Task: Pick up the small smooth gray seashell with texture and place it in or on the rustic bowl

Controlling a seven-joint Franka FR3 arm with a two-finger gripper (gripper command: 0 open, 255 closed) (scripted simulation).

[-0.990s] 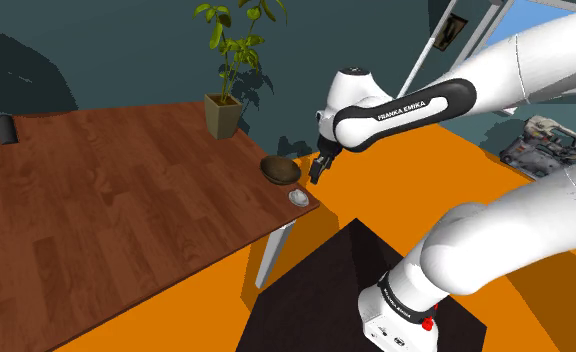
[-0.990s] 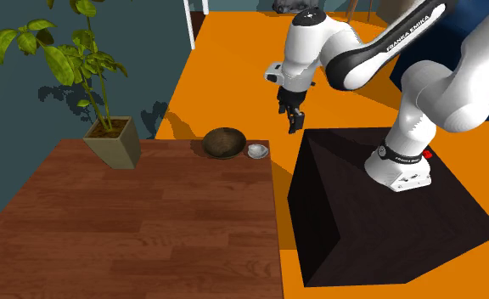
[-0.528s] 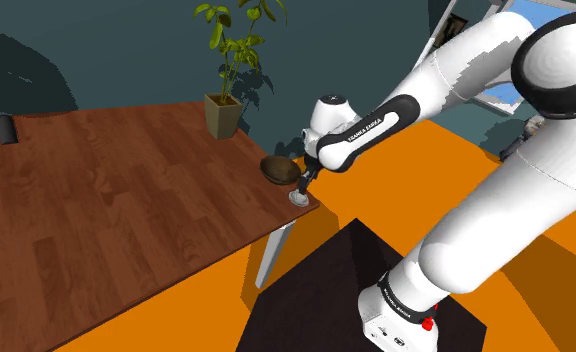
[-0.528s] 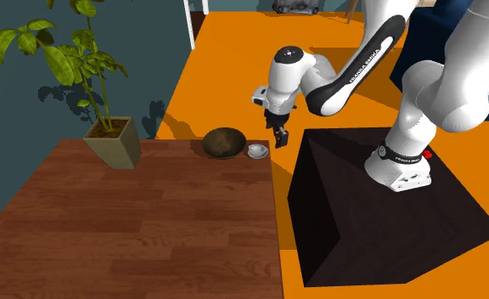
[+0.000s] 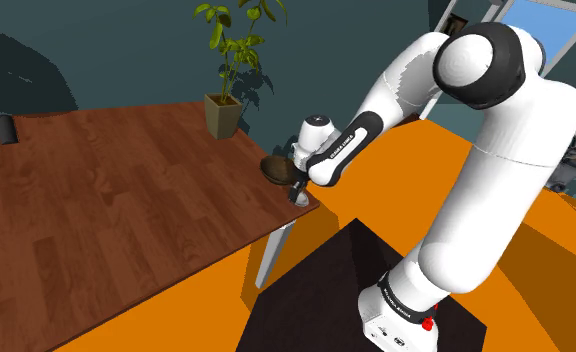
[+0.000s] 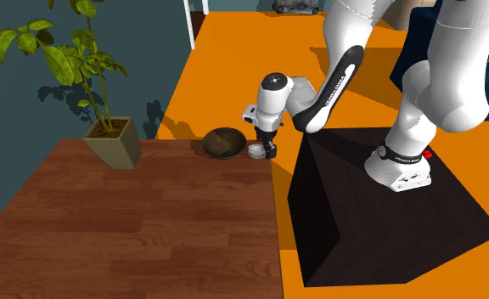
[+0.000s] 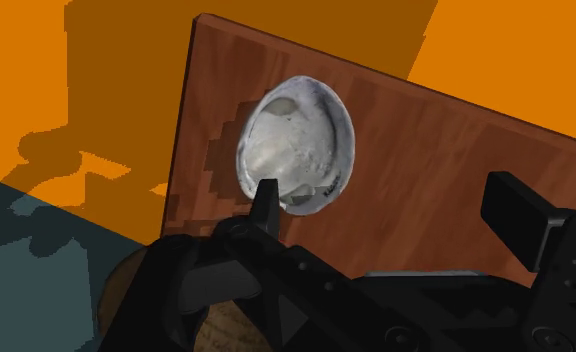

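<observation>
The white arm [image 5: 496,150] reaches from the black stand [image 5: 311,300] down to the wooden desk's [image 5: 96,220] corner nearest it. Its gripper [image 5: 297,191] is low over that corner, just beside the dark bowl [image 5: 275,168]. A potted plant [image 5: 226,95] stands farther along the same edge, behind the bowl, with orange floor [image 5: 396,190] beyond.

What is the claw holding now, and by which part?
Nothing is held. The claw is open; the grey seashell lies on the table beside one fingertip, not clasped.
</observation>
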